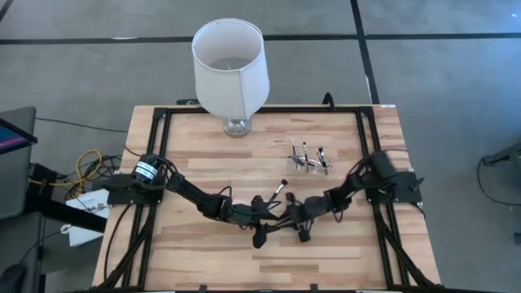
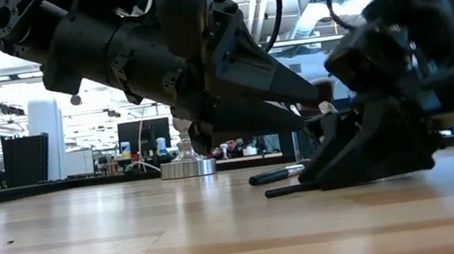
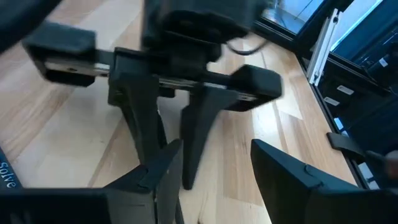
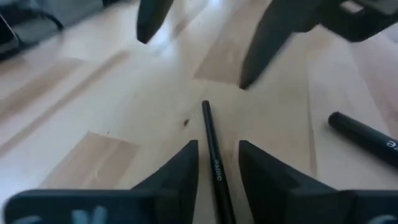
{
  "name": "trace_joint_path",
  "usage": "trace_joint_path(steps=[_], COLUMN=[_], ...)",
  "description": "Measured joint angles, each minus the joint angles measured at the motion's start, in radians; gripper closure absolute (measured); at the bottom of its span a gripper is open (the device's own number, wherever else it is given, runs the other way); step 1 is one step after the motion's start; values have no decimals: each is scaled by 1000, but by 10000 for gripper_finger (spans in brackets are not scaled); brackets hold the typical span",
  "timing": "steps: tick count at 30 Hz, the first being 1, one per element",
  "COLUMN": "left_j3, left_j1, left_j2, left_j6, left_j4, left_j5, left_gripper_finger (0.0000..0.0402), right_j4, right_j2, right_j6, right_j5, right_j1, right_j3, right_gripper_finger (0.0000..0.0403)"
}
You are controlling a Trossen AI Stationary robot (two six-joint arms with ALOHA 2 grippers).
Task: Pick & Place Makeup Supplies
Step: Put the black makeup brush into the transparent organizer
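A thin dark brush (image 4: 212, 149) lies flat on the wooden table. My right gripper (image 4: 217, 148) is open and low over it, one finger on each side of the handle, not touching it. In the low view the brush (image 2: 288, 190) sticks out from under that gripper (image 2: 365, 156). My left gripper (image 3: 217, 149) is open and faces the right one from the table's left, tips well above the table (image 1: 269, 220). A second, thicker brush (image 4: 367, 138) lies just beyond, toward the far edge (image 1: 279, 192). Several more brushes stand in the small clear holder (image 1: 310, 162).
The white lampshade on its glass base (image 1: 230, 61) stands at the far edge, left of centre. A black frame (image 1: 362, 155) runs around the table. Both arms meet at mid-table, fingers a few centimetres apart. Bare wood lies toward the near edge (image 1: 269, 264).
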Motion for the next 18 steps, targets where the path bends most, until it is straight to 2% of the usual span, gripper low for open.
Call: trace_joint_path(steps=[4, 5, 7, 10, 15, 18], left_j3=[0, 0, 0, 0, 0, 0], left_j1=[0, 0, 5, 20, 44, 54], left_j2=[0, 0, 0, -1, -1, -1], left_j6=[0, -2, -10, -23, -25, 1], left_j4=[0, 0, -2, -11, -37, -51], left_j5=[0, -1, -4, -4, -4, 44], left_gripper_finger=[215, 215, 215, 215, 215, 215], right_j4=[297, 325, 372, 354, 157, 45], right_j2=[118, 132, 150, 138, 34, -29], right_j6=[-6, -12, -16, -25, -69, -86], right_j5=[-2, -5, -6, -5, -2, -3], right_j1=[-8, -8, -6, 2, 7, 6], right_j3=[-69, -73, -78, -78, -77, -77], right_gripper_finger=[354, 374, 390, 385, 394, 390])
